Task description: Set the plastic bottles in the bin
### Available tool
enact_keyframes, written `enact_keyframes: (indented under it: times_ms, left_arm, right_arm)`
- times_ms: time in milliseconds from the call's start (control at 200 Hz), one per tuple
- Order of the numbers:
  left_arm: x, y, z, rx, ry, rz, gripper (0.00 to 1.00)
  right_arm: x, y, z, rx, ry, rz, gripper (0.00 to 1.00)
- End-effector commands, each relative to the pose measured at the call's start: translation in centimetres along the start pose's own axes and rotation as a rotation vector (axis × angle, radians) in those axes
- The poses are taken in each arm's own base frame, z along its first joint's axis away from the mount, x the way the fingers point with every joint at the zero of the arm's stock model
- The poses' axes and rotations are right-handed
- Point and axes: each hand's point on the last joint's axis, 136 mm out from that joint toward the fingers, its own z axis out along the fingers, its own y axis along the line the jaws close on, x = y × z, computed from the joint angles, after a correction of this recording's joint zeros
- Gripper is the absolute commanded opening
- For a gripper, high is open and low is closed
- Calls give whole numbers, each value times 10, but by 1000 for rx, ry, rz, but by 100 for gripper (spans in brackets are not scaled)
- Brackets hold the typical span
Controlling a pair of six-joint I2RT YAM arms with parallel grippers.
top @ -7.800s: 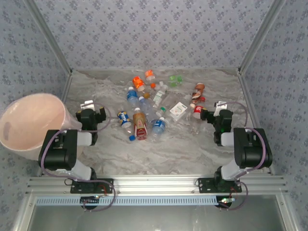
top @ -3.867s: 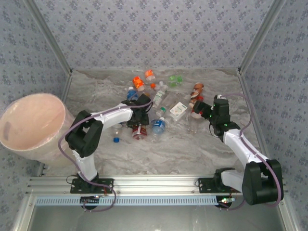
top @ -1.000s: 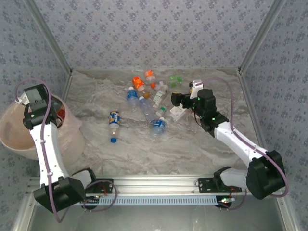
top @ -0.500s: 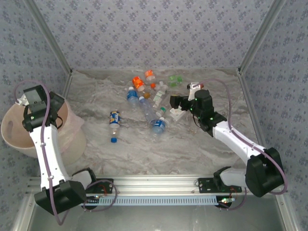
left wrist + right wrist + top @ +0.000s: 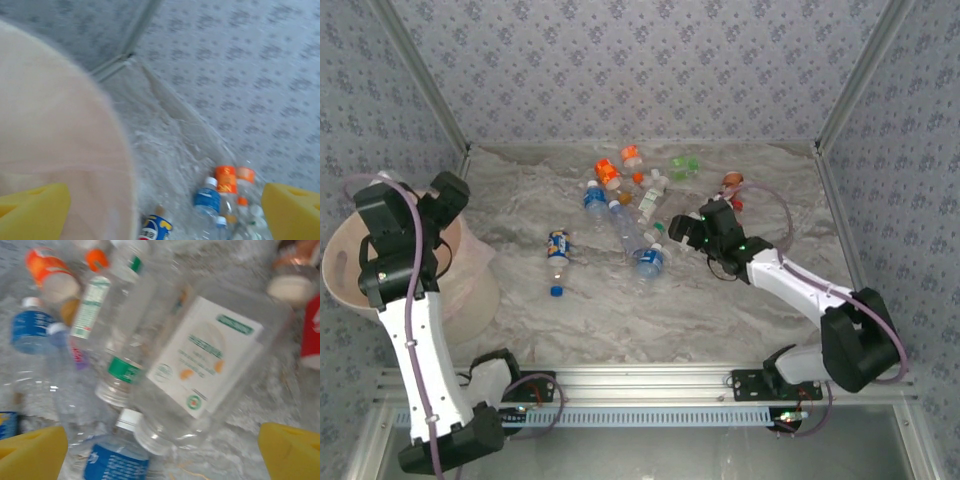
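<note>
The pale pink bin [image 5: 470, 288] stands at the table's left edge. My left gripper [image 5: 448, 196] hangs above its far rim, open and empty. In the left wrist view the bin's wall [image 5: 55, 145] fills the left side between the wide yellow fingertips [image 5: 31, 210]. Several plastic bottles [image 5: 638, 205] lie in a pile mid-table, and a blue-and-yellow labelled one [image 5: 557, 250] lies apart. My right gripper [image 5: 680, 231] is open, low over a clear bottle with a white label [image 5: 210, 354]. That bottle's capped neck lies between the fingers, ungripped.
A blue-labelled bottle [image 5: 117, 461] and a green-banded one [image 5: 121, 368] lie close against the white-labelled bottle. A red-labelled bottle [image 5: 732, 187] sits at the pile's right. Patterned walls close in the table at the back and both sides.
The left gripper has opened fully over the bin and swung up toward the table. The right arm has moved left over the white-labelled bottle.
</note>
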Motion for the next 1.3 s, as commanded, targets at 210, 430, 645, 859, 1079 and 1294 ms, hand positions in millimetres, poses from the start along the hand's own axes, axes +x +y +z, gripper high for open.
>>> enact_keyframes:
  times_ms: [210, 430, 645, 859, 1079, 1294]
  left_arm:
    - [43, -99, 10, 346, 130, 232, 98]
    - [53, -107, 19, 381, 145, 245, 98]
    - [54, -97, 26, 329, 134, 257, 98]
    - [53, -90, 33, 289, 119, 257, 98]
    - [56, -88, 39, 276, 131, 258, 98]
    - [57, -88, 43, 268, 139, 257, 98]
  right_arm:
    - [-13, -15, 35, 326, 113, 155, 100]
    - [-14, -36, 57, 455, 125, 274, 100]
    - [-22, -41, 74, 423, 143, 304, 100]
    - [-32, -36, 82, 404, 159, 257, 100]
    - [-35, -42, 92, 424, 167, 262, 100]
    - [-28, -55, 100, 475, 187, 268, 100]
